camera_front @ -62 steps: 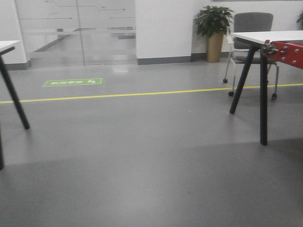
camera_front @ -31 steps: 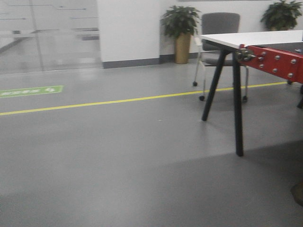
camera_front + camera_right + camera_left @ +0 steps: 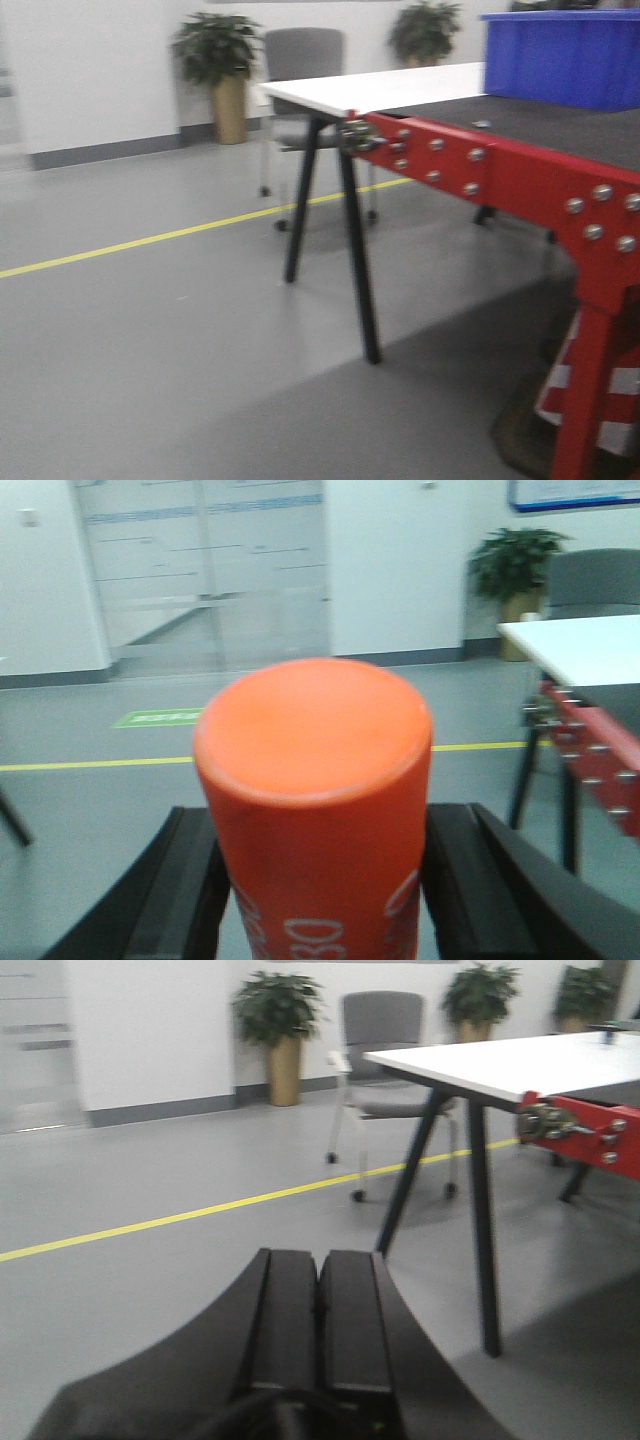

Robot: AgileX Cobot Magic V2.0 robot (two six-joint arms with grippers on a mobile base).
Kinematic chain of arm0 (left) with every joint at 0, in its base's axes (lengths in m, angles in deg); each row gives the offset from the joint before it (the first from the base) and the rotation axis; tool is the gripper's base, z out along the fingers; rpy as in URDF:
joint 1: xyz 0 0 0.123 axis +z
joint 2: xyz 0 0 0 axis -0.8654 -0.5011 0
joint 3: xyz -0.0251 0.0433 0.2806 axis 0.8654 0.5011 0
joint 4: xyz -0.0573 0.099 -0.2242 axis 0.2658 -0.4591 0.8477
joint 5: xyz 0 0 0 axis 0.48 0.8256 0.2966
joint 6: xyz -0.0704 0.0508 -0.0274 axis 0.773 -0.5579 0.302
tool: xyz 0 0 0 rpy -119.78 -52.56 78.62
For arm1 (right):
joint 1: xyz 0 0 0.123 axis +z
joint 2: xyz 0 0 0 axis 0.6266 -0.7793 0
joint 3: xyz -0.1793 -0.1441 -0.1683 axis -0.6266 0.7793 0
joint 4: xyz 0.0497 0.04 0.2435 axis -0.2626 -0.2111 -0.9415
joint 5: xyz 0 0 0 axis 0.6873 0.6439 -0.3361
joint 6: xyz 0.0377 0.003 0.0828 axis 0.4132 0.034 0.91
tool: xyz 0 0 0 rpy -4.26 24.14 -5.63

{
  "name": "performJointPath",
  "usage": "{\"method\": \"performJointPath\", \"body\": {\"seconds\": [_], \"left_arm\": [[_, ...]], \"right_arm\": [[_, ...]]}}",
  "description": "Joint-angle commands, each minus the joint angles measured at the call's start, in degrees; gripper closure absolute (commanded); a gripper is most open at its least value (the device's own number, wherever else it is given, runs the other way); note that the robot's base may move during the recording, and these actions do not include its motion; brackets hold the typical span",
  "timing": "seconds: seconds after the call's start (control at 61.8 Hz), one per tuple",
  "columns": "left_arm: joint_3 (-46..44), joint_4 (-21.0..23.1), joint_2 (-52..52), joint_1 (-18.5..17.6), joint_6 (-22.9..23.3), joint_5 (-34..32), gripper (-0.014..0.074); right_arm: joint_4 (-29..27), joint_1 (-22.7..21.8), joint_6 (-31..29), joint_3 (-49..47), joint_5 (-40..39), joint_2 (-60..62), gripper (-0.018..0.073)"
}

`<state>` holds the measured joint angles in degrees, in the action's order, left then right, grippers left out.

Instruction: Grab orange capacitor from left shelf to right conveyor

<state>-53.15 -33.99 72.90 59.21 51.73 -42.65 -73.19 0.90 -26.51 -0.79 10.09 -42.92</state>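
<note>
Holding the orange capacitor (image 3: pixel 315 800) between its two black fingers (image 3: pixel 190 890), your right gripper (image 3: pixel 325 880) presses one finger on each side of the cylinder. The long axis of the capacitor points to 12 o'clock in the right wrist view, so it stands upright, with the flat top up.

From the capacitor, the right conveyor (image 3: pixel 600 765) lies at about 3 o'clock, and only its red edge with bolts shows there. In the front view the dark belt (image 3: pixel 560 130) fills the side from 1 to 3 o'clock, with a blue bin (image 3: pixel 565 55) on its far part and a white table (image 3: pixel 380 88) behind its end. I judge that the right arm is the nearer one, and that you must carry the capacitor toward 3 o'clock and over the red edge (image 3: pixel 500 175).

Your left gripper (image 3: pixel 318 1310) has its fingers pressed together with nothing between them.

The capacitor looks bright orange and smooth, with a slightly rounded rim. White digits "80" show low on its side; the rest of the print is cut off.
</note>
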Motion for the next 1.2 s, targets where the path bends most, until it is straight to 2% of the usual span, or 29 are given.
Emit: {"method": "performJointPath", "body": {"seconds": [0.0,1.181], "left_arm": [[-0.34,0.34,-0.33,-0.23,0.0,-4.55,0.0701],[-0.34,0.34,-0.33,-0.23,0.0,-4.55,0.0701]], "right_arm": [[0.74,-0.26,-0.35,-1.58,-5.1,-1.06,0.0505],[0.74,-0.26,-0.35,-1.58,-5.1,-1.06,0.0505]]}}
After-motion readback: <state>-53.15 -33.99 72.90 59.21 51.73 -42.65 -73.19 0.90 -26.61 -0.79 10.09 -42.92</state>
